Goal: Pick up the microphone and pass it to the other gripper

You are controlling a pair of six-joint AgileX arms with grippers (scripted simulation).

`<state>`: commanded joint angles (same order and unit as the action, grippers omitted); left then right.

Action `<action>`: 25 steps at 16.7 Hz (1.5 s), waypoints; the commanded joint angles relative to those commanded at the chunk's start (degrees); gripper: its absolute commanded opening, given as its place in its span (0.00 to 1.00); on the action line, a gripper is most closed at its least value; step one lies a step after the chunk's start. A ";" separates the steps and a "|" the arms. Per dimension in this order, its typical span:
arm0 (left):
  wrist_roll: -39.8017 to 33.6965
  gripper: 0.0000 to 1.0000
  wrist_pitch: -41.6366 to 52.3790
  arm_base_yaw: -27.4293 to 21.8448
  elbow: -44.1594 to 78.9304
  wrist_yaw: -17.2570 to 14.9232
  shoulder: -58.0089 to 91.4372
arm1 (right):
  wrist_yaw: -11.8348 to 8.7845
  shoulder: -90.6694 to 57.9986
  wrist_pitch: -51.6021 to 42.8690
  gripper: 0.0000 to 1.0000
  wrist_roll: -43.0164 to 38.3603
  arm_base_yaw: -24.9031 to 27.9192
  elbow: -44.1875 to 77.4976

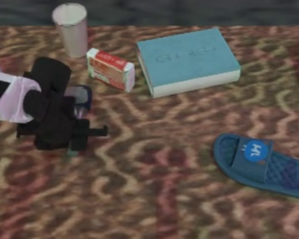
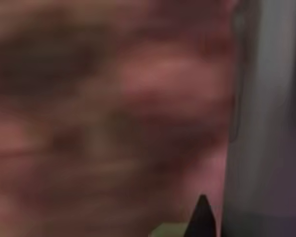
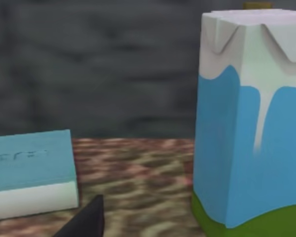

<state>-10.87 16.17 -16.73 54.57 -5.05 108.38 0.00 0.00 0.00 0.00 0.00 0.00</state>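
One left claw (image 1: pixel 82 130) low over microphone (image 1: pixel 83 97); mic mostly hidden, axis unclear; claw opening cannot tell.

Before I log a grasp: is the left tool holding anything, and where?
Cannot tell: the left tool covers the microphone; only its dark head shows.

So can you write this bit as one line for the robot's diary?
left gripper: down over mic, near cup | grip: cannot tell | right arm: out of top view, by carton | handover: not yet
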 joint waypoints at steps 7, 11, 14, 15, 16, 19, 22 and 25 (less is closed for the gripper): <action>5.31 0.00 -32.97 1.66 -8.97 -13.51 -7.61 | 0.00 0.00 0.00 1.00 0.00 0.00 0.00; 8.64 0.00 -53.16 2.63 -14.18 -21.32 -13.31 | 0.00 0.00 0.00 1.00 0.00 0.00 0.00; 10.75 0.00 -62.96 3.32 -17.08 -25.58 -17.81 | 0.00 0.00 0.00 1.00 0.00 0.00 0.00; 11.27 0.00 -65.04 3.49 -17.76 -26.55 -18.99 | 0.00 0.00 0.00 1.00 0.00 0.00 0.00; 11.65 0.00 -66.45 3.61 -18.24 -27.25 -19.84 | 0.00 0.00 0.00 1.00 0.00 0.00 0.00; 11.94 0.00 -67.52 3.71 -18.59 -27.78 -20.47 | 0.00 0.00 0.00 1.00 0.00 0.00 0.00; 11.97 0.00 -67.40 3.41 -18.32 -27.64 -20.28 | 0.00 0.00 0.00 1.00 0.00 0.00 0.00; 11.90 0.00 -67.47 1.27 -17.77 -25.56 -19.82 | 0.00 0.00 0.00 1.00 0.00 0.00 0.00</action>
<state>1.03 -51.30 -15.46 36.80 -30.61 88.56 0.00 0.00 0.00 0.00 0.00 0.00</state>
